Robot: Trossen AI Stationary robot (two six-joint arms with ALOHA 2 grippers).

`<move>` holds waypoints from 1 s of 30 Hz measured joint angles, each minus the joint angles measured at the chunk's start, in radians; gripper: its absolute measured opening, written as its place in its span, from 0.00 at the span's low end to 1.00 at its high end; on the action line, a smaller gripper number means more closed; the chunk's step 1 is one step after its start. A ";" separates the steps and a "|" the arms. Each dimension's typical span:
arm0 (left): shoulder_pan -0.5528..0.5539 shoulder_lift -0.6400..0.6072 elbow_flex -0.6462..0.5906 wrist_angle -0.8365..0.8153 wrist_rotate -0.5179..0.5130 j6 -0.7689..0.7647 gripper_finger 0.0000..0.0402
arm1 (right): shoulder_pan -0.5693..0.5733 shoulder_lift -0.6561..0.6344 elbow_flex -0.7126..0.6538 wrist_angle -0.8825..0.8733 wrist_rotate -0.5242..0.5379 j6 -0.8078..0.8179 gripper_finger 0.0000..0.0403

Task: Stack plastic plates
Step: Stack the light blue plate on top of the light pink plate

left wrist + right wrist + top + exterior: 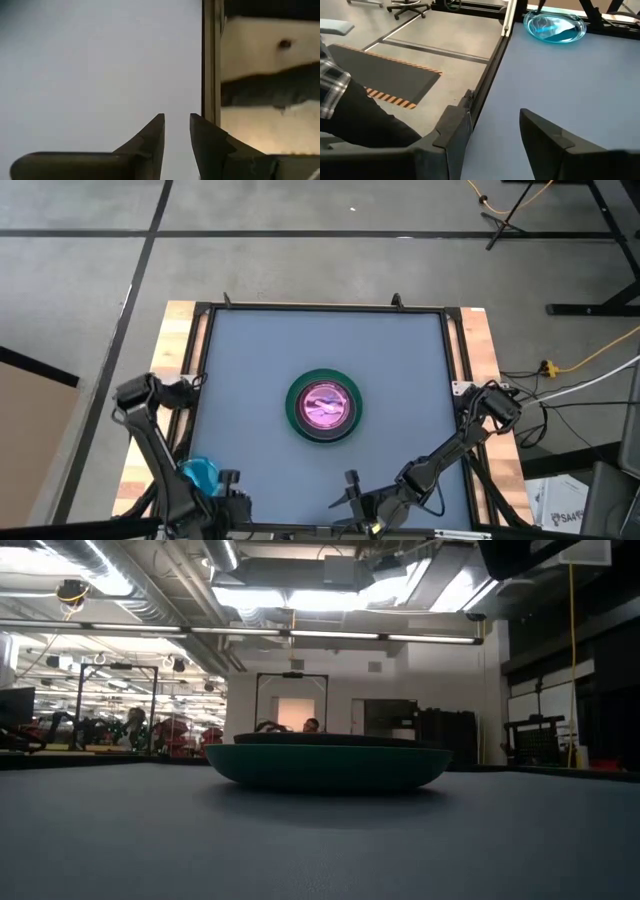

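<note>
- Plastic plates (322, 404): stacked mid-table, well ahead of both grippers; lower plates largely hidden.
- Blue plate (199, 473): partly hidden beside left gripper (176, 131), fingers slightly parted.
- Right gripper (492, 127): spread, empty.

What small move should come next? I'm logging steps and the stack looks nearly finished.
Probably the left gripper, fingers open, should reach for the blue plate lying at the table's near left corner beside it. Every other plate sits in the centre stack; the right gripper waits open, farther away.
</note>
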 joint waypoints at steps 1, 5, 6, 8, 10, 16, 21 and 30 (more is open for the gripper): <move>-0.004 0.019 0.017 -0.023 0.030 -0.022 0.21 | 0.000 0.000 0.000 -0.003 0.000 0.000 0.43; -0.018 0.083 0.040 -0.090 0.201 -0.122 0.20 | 0.000 0.000 0.000 -0.032 0.023 0.007 0.43; -0.021 0.097 0.040 -0.104 0.248 -0.146 0.20 | 0.000 0.000 0.000 -0.043 0.032 0.009 0.43; -0.030 0.124 0.040 -0.135 0.326 -0.189 0.20 | 0.000 0.000 0.000 -0.057 0.035 0.010 0.43; -0.039 0.145 0.040 -0.163 0.385 -0.223 0.20 | 0.000 0.000 0.000 -0.064 0.035 0.011 0.43; -0.054 0.169 0.034 -0.190 0.398 -0.294 0.20 | 0.000 0.000 0.000 -0.078 0.052 0.011 0.43; -0.059 0.168 0.000 -0.199 0.434 -0.381 0.27 | 0.000 0.000 0.000 -0.100 0.052 0.020 0.43; -0.058 0.168 -0.028 -0.166 0.465 -0.429 0.39 | 0.000 0.000 0.000 -0.113 0.053 0.036 0.43</move>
